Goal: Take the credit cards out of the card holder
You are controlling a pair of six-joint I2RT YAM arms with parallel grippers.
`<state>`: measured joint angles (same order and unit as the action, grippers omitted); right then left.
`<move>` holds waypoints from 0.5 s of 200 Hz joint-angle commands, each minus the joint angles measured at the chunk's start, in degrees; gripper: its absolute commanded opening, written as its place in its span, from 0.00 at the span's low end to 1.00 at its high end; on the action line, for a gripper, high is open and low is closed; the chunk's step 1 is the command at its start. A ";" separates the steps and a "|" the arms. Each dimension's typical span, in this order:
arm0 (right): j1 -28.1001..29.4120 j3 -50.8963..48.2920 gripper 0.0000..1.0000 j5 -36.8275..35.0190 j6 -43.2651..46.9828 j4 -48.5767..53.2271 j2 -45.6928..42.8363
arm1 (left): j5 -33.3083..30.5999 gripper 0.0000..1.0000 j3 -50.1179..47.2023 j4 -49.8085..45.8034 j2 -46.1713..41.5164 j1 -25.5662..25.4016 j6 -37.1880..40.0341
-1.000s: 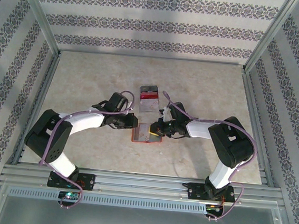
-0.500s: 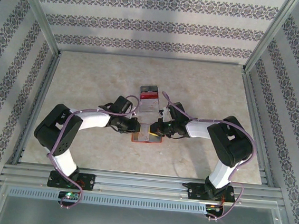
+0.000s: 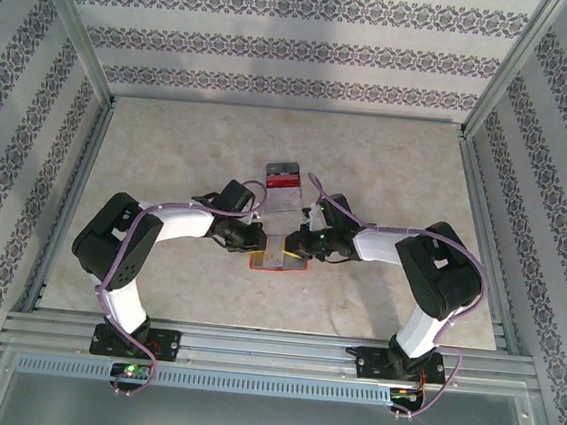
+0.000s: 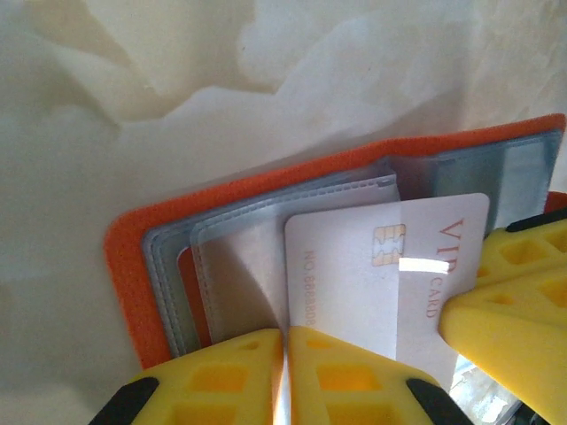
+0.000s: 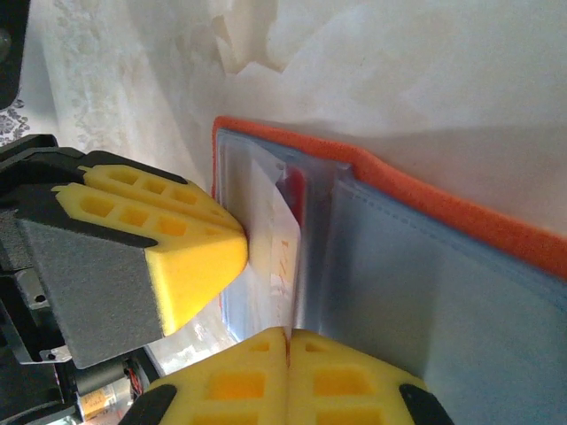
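Three views, taking them in order. Top: seeing the card holder (image 3: 279,259) lying open near the middle of the table (image 3: 169,151), on the near side of a clear tray (image 3: 282,184) with red contents; finding the left gripper (image 3: 256,242) and right gripper (image 3: 299,244) meeting over it from either side. Left wrist: looking at the orange cover with grey-blue sleeves (image 4: 235,266) fanned open and a white card (image 4: 354,274) sticking partway out of one pocket, chip (image 4: 387,243) and print showing; reading the left pads as pressed nearly together, hairline seam only, tips down at sleeve and card edge, not able to tell whether nipping anything. Right wrist: seeing the card nearly edge-on, running straight into the seam of the right pads, so calling that claw closed on the card's free end; left pad tip sitting against the card face just beside. Judging handling: expecting the card to be light, thin, stiff and glossy, so prone to slipping in foam pads and dragging on sleeve friction; expecting the holder to be light and floppy, likely coming along unless pinned. Suggesting gripping the exposed long edge clear of the chip, pulling flat along the pocket line, and pinning the orange cover or sleeve stack, not the card itself.
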<state>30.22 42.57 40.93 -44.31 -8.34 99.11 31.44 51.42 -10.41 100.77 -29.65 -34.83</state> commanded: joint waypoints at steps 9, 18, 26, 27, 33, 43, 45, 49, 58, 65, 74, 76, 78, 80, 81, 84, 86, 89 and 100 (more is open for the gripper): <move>-1.36 -1.25 0.02 -1.29 2.88 4.29 -3.49 | -7.45 0.13 -1.32 -6.56 3.24 -0.51 1.78; -1.73 -1.33 0.02 -1.38 3.54 5.34 -4.21 | -7.32 0.13 -1.45 -6.38 3.36 -0.58 1.69; -2.07 -1.22 0.02 -1.42 4.36 6.56 -4.85 | -7.15 0.13 -1.41 -6.21 3.37 -0.53 1.68; -2.17 -1.19 0.02 -1.44 4.47 6.79 -4.96 | -7.17 0.13 -1.45 -6.25 3.38 -0.56 1.69; -2.41 -1.04 0.02 -1.69 5.13 8.06 -5.57 | -7.10 0.13 -1.42 -6.11 3.42 -0.50 1.69; -2.95 -0.99 0.02 -1.90 6.13 9.45 -6.56 | -6.98 0.13 -1.48 -5.96 3.24 -0.57 1.74; -3.03 -0.99 0.02 -1.90 6.34 9.65 -6.80 | -6.94 0.13 -1.51 -5.83 3.26 -0.56 1.77; -3.26 -0.99 0.02 -1.86 6.55 9.93 -7.24 | -6.77 0.13 -1.55 -5.57 3.10 -0.56 1.78; -3.70 -0.99 0.01 -1.74 7.24 10.63 -8.19 | -6.15 0.14 -1.65 -4.72 2.72 -0.58 1.78; -4.01 -0.91 0.00 -1.56 7.92 11.02 -8.98 | -5.40 0.15 -1.76 -3.56 2.25 -0.56 1.71; -4.35 -0.66 0.00 -1.40 8.79 11.72 -10.05 | -4.07 0.17 -1.70 -1.95 1.31 -0.57 1.61; -4.44 -0.60 0.00 -1.32 9.05 11.87 -10.29 | -3.73 0.17 -1.61 -1.71 1.10 -0.54 1.67; -4.52 -0.52 0.00 -1.23 9.31 12.01 -10.50 | -3.44 0.18 -1.53 -1.36 0.83 -0.51 1.80; -4.55 -0.44 0.00 -1.10 9.61 12.16 -10.73 | -3.11 0.18 -1.39 -1.12 0.61 -0.52 1.96; -4.59 -0.36 0.00 -1.02 9.78 12.18 -10.84 | -3.04 0.18 -1.31 -1.02 0.46 -0.51 2.05; -4.78 -0.21 0.00 -0.88 10.18 12.42 -11.15 | -2.57 0.19 -0.99 -0.77 0.15 -0.54 2.23; -4.85 -0.14 0.00 -0.86 10.49 12.63 -11.38 | -2.32 0.19 -0.75 -0.69 -0.11 -0.53 2.40; -4.99 0.02 0.00 -0.77 10.94 12.86 -11.73 | -2.13 0.20 -0.38 -0.68 -0.47 -0.53 2.71; -5.47 0.72 0.00 -0.38 12.80 14.06 -12.95 | -1.43 0.23 1.48 -1.19 -2.01 -0.54 4.24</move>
<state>25.71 41.91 39.94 -36.97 2.09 89.25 31.92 51.59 -10.09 100.25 -29.69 -34.22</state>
